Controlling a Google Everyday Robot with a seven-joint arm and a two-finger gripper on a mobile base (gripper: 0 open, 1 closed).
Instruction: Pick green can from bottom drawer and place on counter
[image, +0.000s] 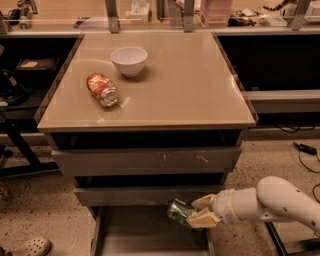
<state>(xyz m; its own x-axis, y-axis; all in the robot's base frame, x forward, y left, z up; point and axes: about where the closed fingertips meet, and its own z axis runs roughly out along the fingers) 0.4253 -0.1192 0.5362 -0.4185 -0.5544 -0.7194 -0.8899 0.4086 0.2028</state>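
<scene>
The green can (179, 212) is a small dark green dented can, held tilted above the open bottom drawer (145, 235). My gripper (199, 212) reaches in from the right on a white arm and is shut on the can, just below the middle drawer's front. The beige counter (180, 85) spreads wide above the three grey drawers.
On the counter lie an orange-red can (102, 90) on its side and a white bowl (129, 60) behind it. Shelves and cluttered benches flank the cabinet. A cable (305, 149) lies on the speckled floor at right, a shoe (30, 246) at lower left.
</scene>
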